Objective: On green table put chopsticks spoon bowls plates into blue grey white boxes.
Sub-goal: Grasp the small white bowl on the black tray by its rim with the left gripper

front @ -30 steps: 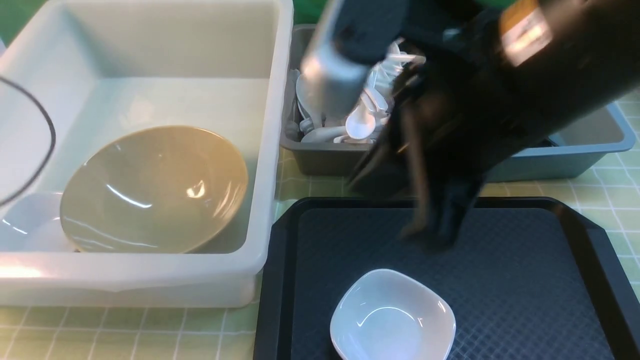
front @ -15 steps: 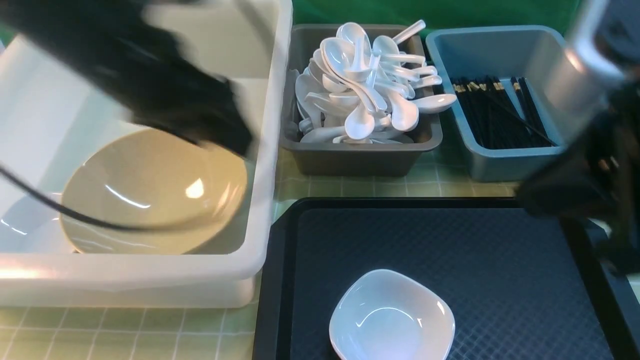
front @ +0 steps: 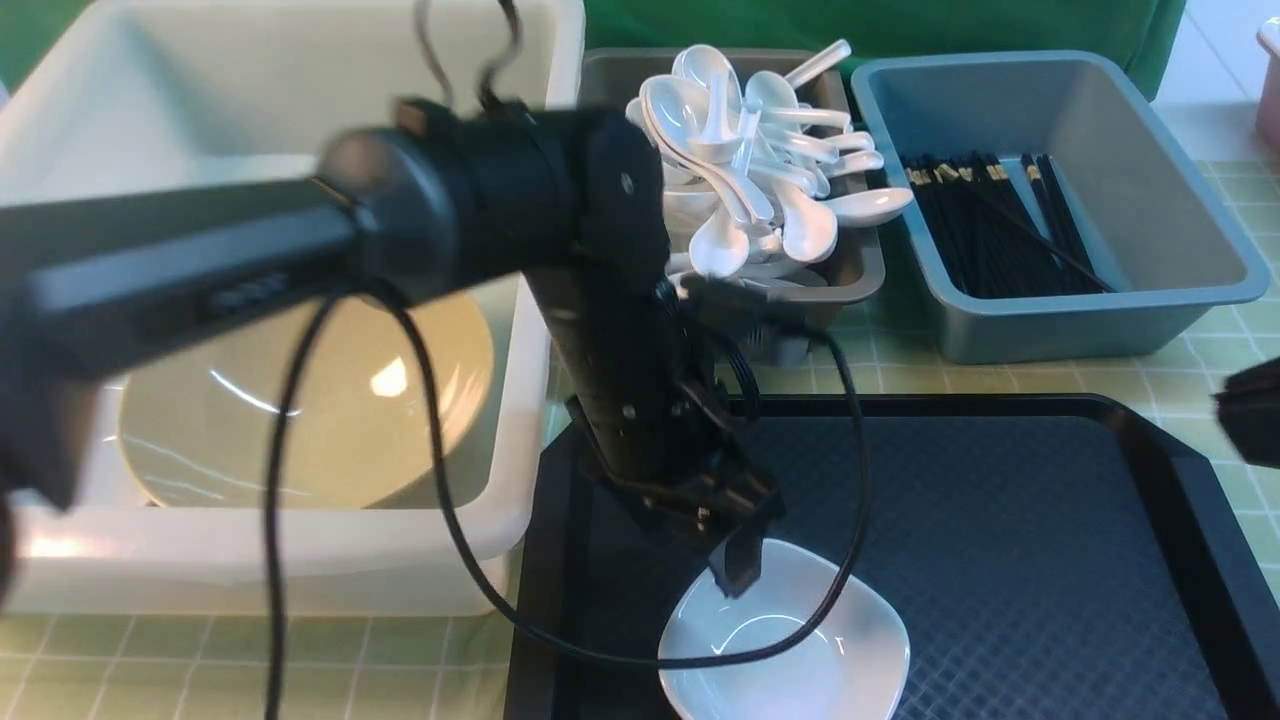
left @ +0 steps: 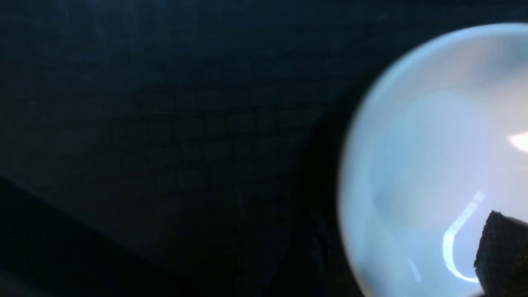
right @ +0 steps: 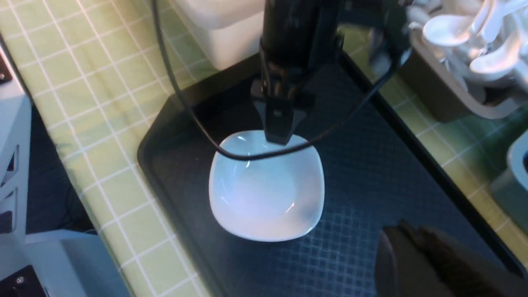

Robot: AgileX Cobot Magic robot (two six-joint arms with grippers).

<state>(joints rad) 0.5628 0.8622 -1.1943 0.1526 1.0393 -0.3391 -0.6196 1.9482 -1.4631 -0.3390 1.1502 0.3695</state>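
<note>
The left gripper (front: 738,565), jaws spread, hovered over the plate (front: 810,660) on the tray (front: 1000,560); the right gripper (right: 397,239), jaws pressed together, hung at the tray's edge.

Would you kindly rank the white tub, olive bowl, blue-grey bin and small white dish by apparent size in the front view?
1. white tub
2. olive bowl and blue-grey bin: about alike; the bin sits farther off, so unranked
3. small white dish, though nearest
</note>
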